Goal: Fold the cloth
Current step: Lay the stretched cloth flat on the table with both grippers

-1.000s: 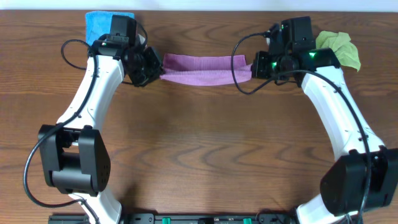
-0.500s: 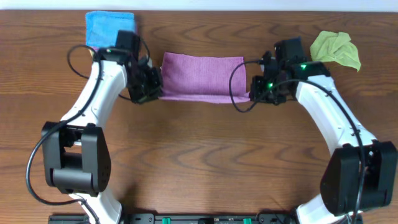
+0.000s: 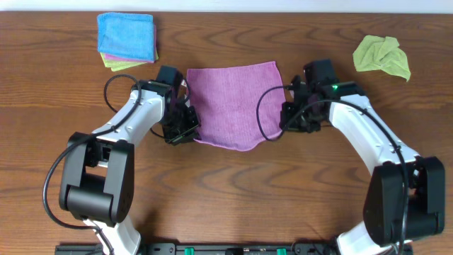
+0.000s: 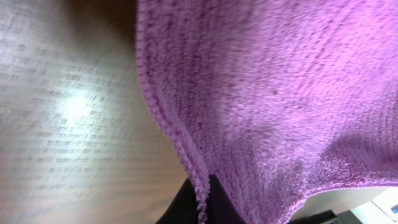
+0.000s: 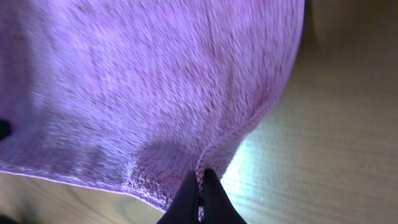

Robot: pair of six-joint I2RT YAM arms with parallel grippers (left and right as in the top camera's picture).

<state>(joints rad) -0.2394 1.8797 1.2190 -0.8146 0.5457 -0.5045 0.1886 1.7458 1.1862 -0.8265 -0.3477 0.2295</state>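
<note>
Dark brown wood grain runs across the table [image 3: 233, 198], and the purple cloth [image 3: 233, 99] sits in the upper middle of the overhead frame, opened out into a rough square. Its upper edge runs straight, while its lower edge bows downward in a curve between the two arms. The left gripper [image 3: 188, 132] is at the cloth's lower left corner and the right gripper [image 3: 284, 122] is on its right edge; each has its jaws closed on the hem. From the left wrist, the left gripper [image 4: 202, 200] shows dark fingertips pinching the stitched border at the bottom of the frame, and the right gripper [image 5: 200, 198] shows the same on its side. A folded blue cloth [image 3: 126, 34] rests on a small stack at upper left, well apart. A crumpled green cloth [image 3: 382, 57] lies at upper right.
</note>
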